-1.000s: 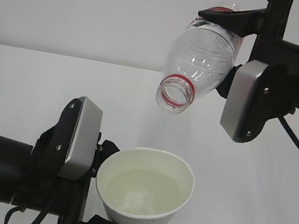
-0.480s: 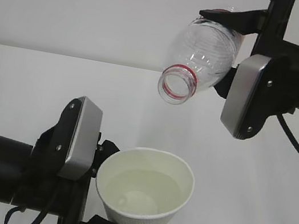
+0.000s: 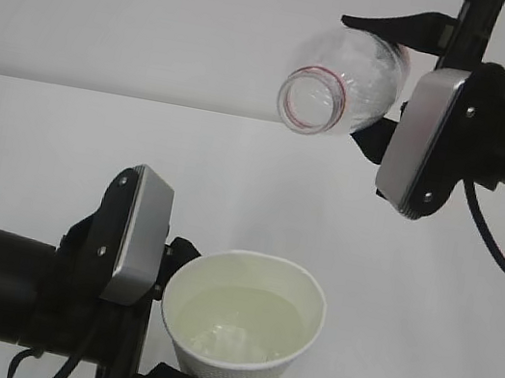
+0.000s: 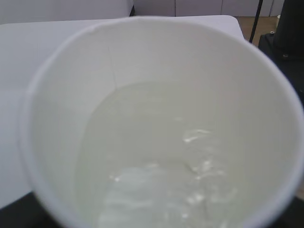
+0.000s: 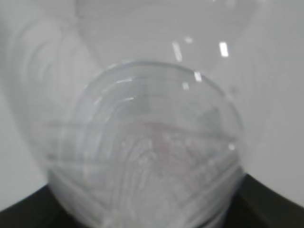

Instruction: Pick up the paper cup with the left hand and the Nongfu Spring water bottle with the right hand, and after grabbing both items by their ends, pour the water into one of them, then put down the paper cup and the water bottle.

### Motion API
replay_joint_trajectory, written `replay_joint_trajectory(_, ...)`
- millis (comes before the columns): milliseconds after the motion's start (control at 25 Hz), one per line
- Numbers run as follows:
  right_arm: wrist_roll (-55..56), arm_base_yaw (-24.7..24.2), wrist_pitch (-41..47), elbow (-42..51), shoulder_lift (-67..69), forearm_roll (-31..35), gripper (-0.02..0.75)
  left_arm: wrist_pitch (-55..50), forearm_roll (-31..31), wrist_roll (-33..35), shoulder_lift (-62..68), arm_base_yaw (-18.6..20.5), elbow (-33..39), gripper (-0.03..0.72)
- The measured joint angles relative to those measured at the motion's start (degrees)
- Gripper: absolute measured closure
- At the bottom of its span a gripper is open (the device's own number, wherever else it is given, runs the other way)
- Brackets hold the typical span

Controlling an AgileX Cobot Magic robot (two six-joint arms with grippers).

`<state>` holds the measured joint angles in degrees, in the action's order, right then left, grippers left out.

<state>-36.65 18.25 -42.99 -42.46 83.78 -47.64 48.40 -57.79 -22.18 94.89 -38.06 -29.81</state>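
The white paper cup [image 3: 292, 299] stands upright at the bottom centre, with my left gripper [image 3: 205, 326] shut on its lower part. Water [image 3: 244, 320] fills part of it. In the left wrist view the paper cup [image 4: 47, 71] takes up most of the frame, and the rippled water [image 4: 161, 161] lies inside it. Above and to the right, the clear Nongfu Spring water bottle [image 3: 345, 78] lies about level, its open red-ringed mouth facing the camera. My right gripper [image 3: 381, 80] is shut on its rear end. The bottle [image 5: 152, 152] shows blurred and looks empty in the right wrist view.
A white table [image 3: 47, 133] stretches behind and beneath both arms, against a plain pale wall. Black cables [image 3: 504, 263] hang from the right arm. At the top right of the left wrist view stands a dark base [image 4: 285, 38].
The right gripper has tipped the bottle up from mouth-down to about level. The cup and left gripper have not moved.
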Motion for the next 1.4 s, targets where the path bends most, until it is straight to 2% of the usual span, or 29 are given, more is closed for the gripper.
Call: replay_joint_trajectory(1400, 30.52, 0.0, 0.0, 0.0, 0.0, 0.0, 0.26, -0.12, 0.0, 0.0, 0.0, 0.0, 0.0, 0.125)
